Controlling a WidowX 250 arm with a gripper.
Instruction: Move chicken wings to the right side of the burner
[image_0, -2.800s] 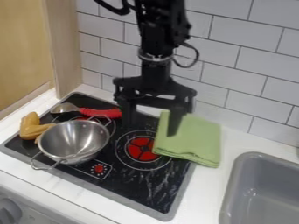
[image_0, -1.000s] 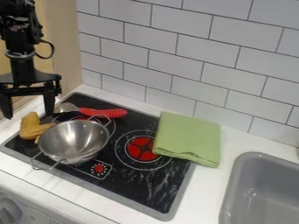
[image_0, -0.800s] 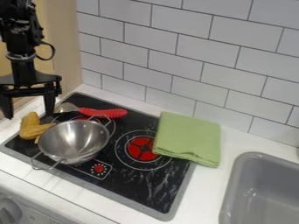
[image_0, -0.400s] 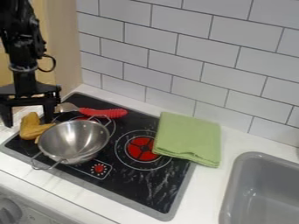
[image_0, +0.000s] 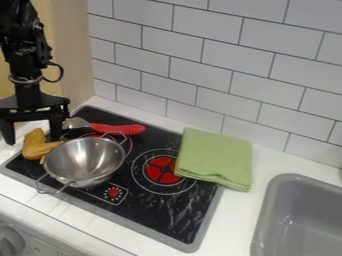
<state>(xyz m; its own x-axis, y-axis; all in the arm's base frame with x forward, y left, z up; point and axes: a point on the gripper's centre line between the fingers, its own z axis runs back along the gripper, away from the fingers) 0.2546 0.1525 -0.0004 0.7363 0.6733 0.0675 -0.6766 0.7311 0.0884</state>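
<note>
At the upper left, the black gripper stands open, one finger to each side of the top of the chicken wings. The golden-brown chicken wings lie at the left edge of the black stove top, against the left side of the metal pot; the pot hides their lower right part. On the black cooktop, a red burner shows right of the pot. A second burner is mostly covered by the pot.
A steel pot with two wire handles stands on the left of the cooktop. Behind it lies a spoon with a red handle. A folded green cloth overlaps the cooktop's right edge. The grey sink is at far right.
From above the middle of the cooktop, the gripper has moved left to the chicken wings, and lately slightly lower. The pot, wings and cloth have stayed in place.
</note>
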